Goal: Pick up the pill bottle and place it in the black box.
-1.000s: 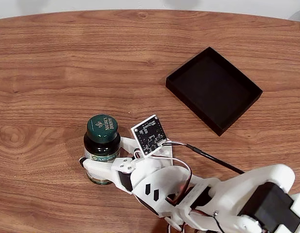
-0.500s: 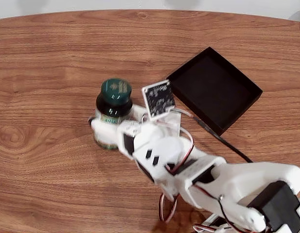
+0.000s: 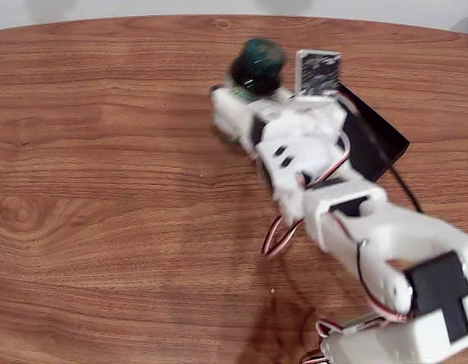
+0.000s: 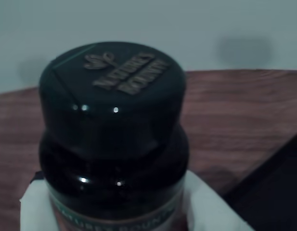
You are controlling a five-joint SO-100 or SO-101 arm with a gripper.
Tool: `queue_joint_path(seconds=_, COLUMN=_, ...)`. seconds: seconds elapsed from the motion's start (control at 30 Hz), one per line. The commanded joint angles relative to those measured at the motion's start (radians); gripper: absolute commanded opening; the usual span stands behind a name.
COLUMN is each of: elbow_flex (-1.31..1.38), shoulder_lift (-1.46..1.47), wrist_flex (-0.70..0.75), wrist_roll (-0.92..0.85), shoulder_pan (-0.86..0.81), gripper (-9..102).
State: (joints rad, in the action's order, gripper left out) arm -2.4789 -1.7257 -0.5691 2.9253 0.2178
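Observation:
The pill bottle (image 3: 255, 64), dark green with a round green lid, is held upright in my white gripper (image 3: 241, 98), which is shut on its body. In the fixed view it is motion-blurred, near the table's far edge, just left of the black box (image 3: 379, 138). My arm covers most of that box. In the wrist view the pill bottle (image 4: 112, 110) looms close, its lid lettering facing up, with white fingers (image 4: 35, 207) on both sides of its label. My gripper (image 4: 114, 214) grips it low. A corner of the black box (image 4: 278, 192) shows at the lower right.
The wooden table (image 3: 105, 189) stretches out to the left and front in the fixed view. My white arm lies diagonally from the lower right, with red and white wires (image 3: 279, 235) looping beneath it. A grey wall (image 4: 211, 29) stands behind the table.
The arm has swung the bottle from the table's front left up and to the right, toward the black box. The grip has stayed shut on it.

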Motion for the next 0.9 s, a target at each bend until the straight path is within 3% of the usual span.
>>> queue_joint_path(seconds=0.0, elbow_flex=0.161, shoulder_lift=0.046, wrist_flex=-0.031, wrist_roll=0.021, shoulder_pan=-0.095, gripper=19)
queue_joint_path(seconds=0.37, elbow_flex=0.371, shoulder_lift=0.287, wrist_flex=-0.046, wrist_roll=0.118, shoulder_pan=-0.296, gripper=19)
queue_joint_path(seconds=0.87, elbow_flex=0.327, shoulder_lift=0.354, wrist_flex=-0.097, wrist_roll=0.207, shoulder_pan=-0.341, gripper=17)
